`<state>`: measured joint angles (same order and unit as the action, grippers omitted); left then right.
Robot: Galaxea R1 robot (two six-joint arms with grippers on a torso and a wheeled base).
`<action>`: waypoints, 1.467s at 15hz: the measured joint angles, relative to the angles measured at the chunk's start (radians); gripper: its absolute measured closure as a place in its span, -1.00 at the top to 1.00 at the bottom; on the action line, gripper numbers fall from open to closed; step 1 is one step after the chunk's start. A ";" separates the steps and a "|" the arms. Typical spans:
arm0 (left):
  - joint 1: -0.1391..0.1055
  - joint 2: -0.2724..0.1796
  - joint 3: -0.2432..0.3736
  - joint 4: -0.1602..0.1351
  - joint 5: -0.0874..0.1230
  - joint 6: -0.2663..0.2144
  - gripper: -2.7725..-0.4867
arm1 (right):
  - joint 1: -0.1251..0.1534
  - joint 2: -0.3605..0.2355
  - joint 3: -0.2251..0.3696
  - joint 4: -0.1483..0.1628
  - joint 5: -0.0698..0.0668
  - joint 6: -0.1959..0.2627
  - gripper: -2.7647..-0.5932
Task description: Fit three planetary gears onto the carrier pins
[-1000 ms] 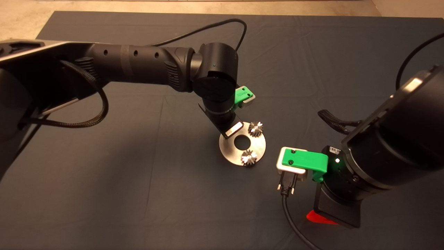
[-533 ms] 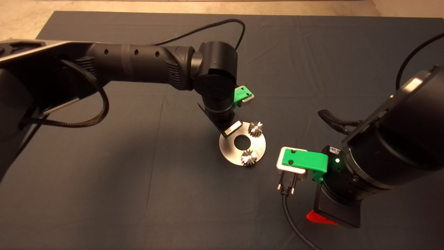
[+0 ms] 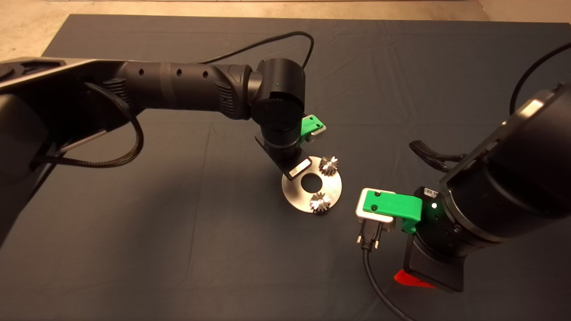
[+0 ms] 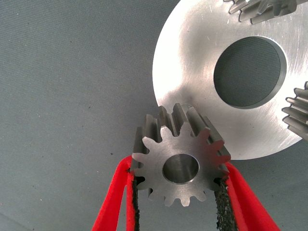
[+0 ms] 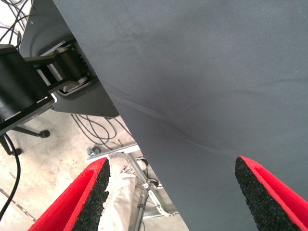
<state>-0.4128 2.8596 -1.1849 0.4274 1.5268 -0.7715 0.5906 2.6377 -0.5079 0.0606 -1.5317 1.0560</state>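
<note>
Left gripper [image 4: 177,192] clamped a steel gear [image 4: 180,159] between its black foam pads [image 4: 220,197], bore facing the camera, teeth crisp and straight-cut. Gear hung above the rim of the flat brushed-silver disc [image 3: 292,191], which had a large round centre hole. Left arm reached in over the disc's far-left edge, wrist angled down. Two more gears [image 3: 328,165] [image 3: 320,202] stood on the disc. Dark cloth mat [image 3: 178,232] covered the bench. Right gripper [image 5: 171,192] waited with fingers wide apart, holding nothing, near the disc's right side.
</note>
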 joint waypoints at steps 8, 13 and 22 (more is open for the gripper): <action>0.031 0.011 0.000 -0.012 0.000 0.000 -0.77 | 0.000 0.000 0.000 0.000 0.000 0.000 0.21; 0.033 0.014 -0.006 -0.013 0.000 0.000 -0.77 | 0.000 0.000 0.000 0.000 0.000 0.000 0.21; 0.047 0.017 -0.033 -0.012 0.001 0.008 -0.77 | 0.000 0.000 0.000 0.000 0.000 0.000 0.21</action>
<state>-0.3655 2.8762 -1.2177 0.4151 1.5283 -0.7634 0.5906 2.6374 -0.5079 0.0608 -1.5317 1.0562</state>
